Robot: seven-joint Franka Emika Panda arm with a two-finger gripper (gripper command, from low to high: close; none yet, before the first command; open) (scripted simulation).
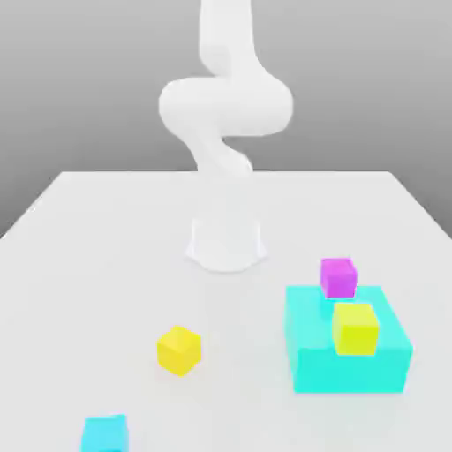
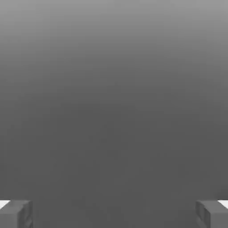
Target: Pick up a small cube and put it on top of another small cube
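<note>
On the white table [image 1: 106, 265] a small yellow cube [image 1: 179, 350] lies alone, towards the exterior view's left of centre. A small cyan cube [image 1: 105, 434] sits at the near edge, further left. On a large cyan block [image 1: 388, 362] at the exterior view's right rests a second yellow cube [image 1: 355, 327]. A magenta cube [image 1: 337, 276] stands at that block's far edge; whether it is on the block or behind it I cannot tell. In the hand view my gripper [image 2: 114, 214] is open, its grey fingertips [image 2: 15, 214] far apart with nothing between them, facing plain grey background.
The white arm [image 1: 225, 106] rises from its base [image 1: 226, 243] at the table's middle and bends upward out of the exterior view. Bare table surface lies between the base and the lone yellow cube.
</note>
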